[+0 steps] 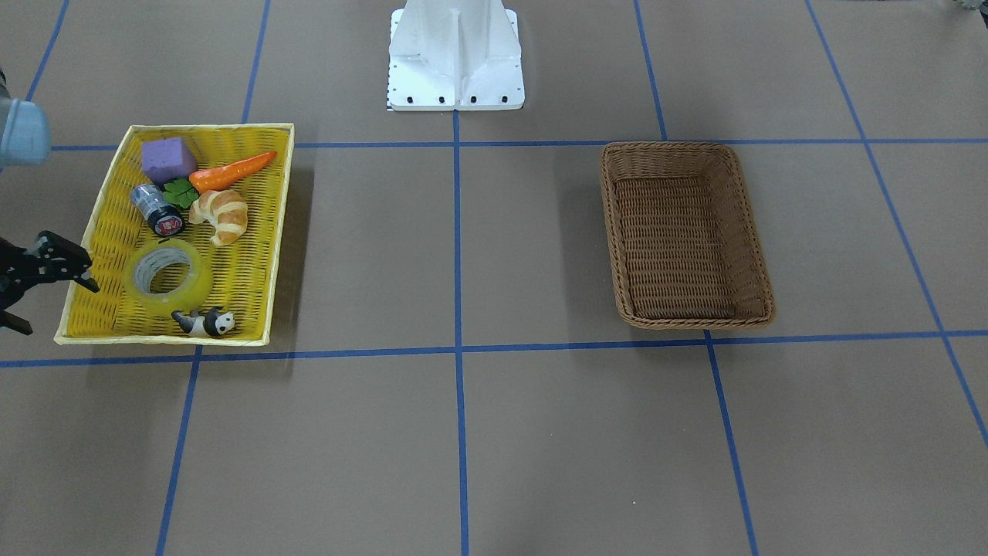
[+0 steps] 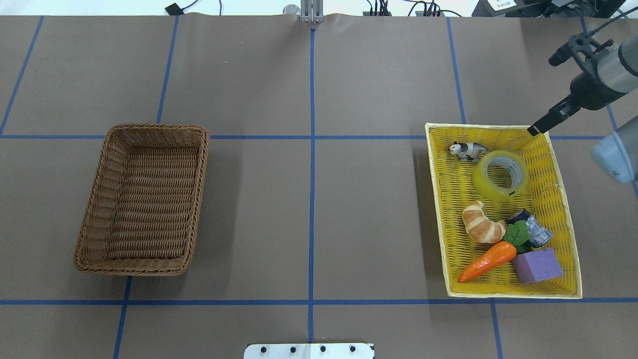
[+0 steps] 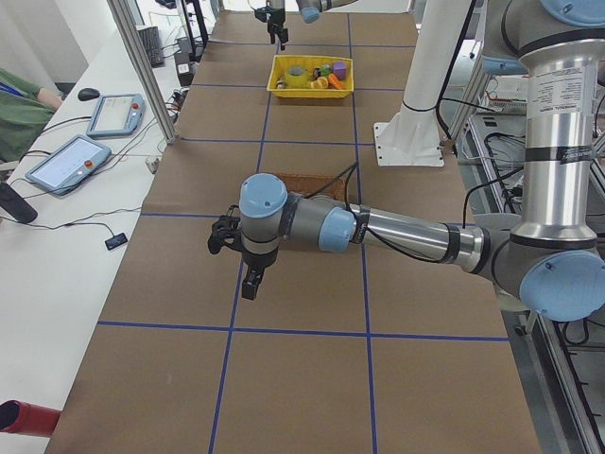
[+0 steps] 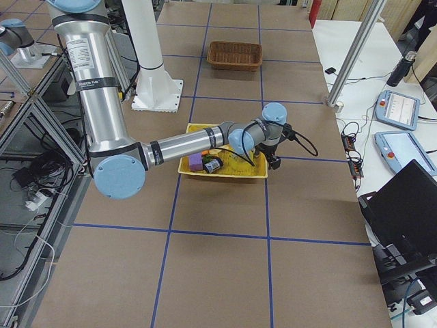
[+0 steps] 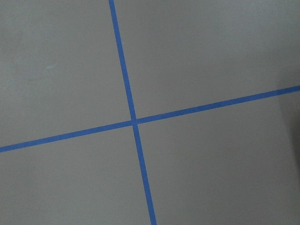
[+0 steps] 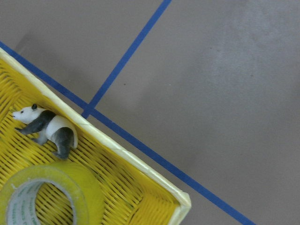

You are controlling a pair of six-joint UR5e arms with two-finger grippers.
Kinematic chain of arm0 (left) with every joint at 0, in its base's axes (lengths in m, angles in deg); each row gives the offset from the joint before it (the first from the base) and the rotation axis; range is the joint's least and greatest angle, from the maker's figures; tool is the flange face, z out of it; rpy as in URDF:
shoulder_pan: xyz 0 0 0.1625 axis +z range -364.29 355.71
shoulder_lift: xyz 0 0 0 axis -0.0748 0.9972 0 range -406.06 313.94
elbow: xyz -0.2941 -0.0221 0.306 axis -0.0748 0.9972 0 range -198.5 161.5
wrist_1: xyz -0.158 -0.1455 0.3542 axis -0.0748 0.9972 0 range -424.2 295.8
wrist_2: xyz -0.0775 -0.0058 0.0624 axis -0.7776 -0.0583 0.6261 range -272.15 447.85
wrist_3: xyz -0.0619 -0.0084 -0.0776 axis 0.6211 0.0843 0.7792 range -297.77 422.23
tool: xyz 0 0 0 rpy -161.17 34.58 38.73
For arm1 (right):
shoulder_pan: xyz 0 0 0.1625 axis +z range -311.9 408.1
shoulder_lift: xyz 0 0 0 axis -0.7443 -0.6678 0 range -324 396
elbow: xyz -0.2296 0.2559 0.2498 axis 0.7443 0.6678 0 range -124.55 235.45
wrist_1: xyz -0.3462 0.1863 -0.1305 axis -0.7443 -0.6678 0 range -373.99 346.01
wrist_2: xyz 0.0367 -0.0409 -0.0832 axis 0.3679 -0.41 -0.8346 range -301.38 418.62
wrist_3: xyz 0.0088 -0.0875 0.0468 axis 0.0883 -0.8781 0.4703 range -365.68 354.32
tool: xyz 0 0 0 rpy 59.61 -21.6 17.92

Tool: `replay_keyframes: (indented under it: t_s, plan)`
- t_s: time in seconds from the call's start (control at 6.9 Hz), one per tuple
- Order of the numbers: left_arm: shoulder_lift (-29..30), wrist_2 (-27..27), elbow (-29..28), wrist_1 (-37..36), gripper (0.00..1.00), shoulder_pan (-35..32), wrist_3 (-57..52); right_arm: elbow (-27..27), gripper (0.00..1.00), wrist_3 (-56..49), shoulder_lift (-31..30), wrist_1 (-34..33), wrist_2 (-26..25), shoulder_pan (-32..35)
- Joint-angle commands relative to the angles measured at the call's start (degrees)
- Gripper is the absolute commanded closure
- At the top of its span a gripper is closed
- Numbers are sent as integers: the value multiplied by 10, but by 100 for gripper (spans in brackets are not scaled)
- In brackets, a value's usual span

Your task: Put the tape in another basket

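Black left tool, side view only

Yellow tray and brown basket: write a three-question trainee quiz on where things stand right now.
1. True or false: the tape lies flat in the yellow tray, not in the brown basket.
2. Which thing lies nearest the tape? A) purple block B) panda figure C) carrot
3. In one word: is the right pincer, beside the tray's corner, open or shut?

Key: 1 true; 2 B; 3 open.
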Motion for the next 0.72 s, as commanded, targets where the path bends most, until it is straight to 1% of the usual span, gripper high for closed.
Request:
replay_keyframes:
  t_s: [0.0, 0.58]
  plan:
    - [2, 1, -1, 10, 1, 0, 1, 0, 0, 43, 9, -3, 1, -33]
    - [2, 0, 2, 14, 1, 0, 4, 28, 0, 44, 7, -9, -3, -70]
